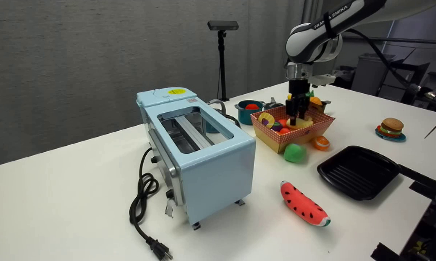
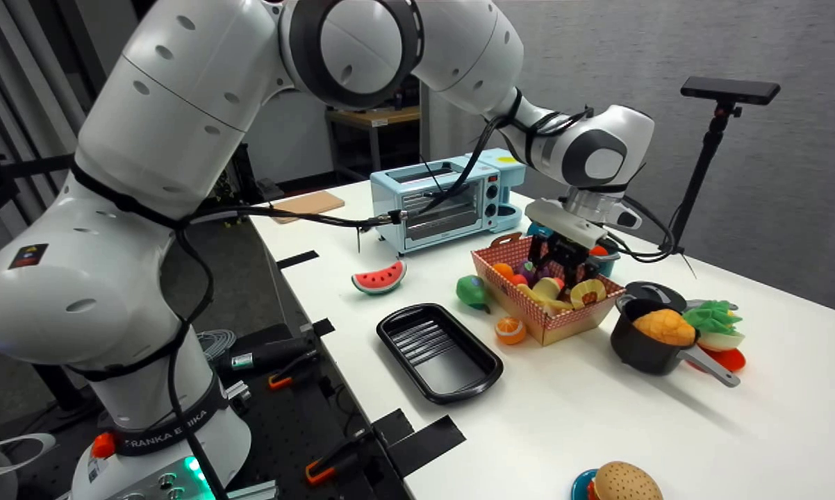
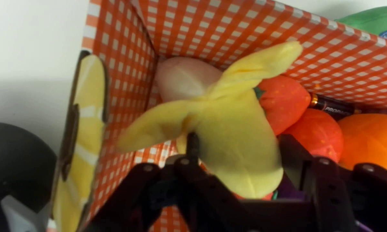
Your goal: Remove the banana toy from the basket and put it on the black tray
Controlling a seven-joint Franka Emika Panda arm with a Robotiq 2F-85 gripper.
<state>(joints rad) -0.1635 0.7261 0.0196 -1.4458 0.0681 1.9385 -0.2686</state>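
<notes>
The basket (image 1: 272, 141) is orange-brown with a red-and-white checked rim and lining. It stands on the table with toy food in it and also shows in an exterior view (image 2: 528, 319). The banana toy (image 3: 241, 138) lies inside with its peel flaps spread; its pale body points towards the gripper. My gripper (image 3: 240, 148) reaches down into the basket, also seen in an exterior view (image 1: 297, 117). Its two black fingers are closing around the banana's body. The black tray (image 2: 435, 354) rests on the table beside the basket; nothing lies on it.
A green pepper toy (image 1: 295, 153) and an orange toy (image 1: 321, 143) lie between basket and tray. A watermelon slice (image 1: 305, 204) lies near the light blue toaster (image 1: 218, 181). A dark pot (image 2: 640, 351) with its handle sticking out stands beside the basket. A burger toy (image 1: 392, 125) lies further off.
</notes>
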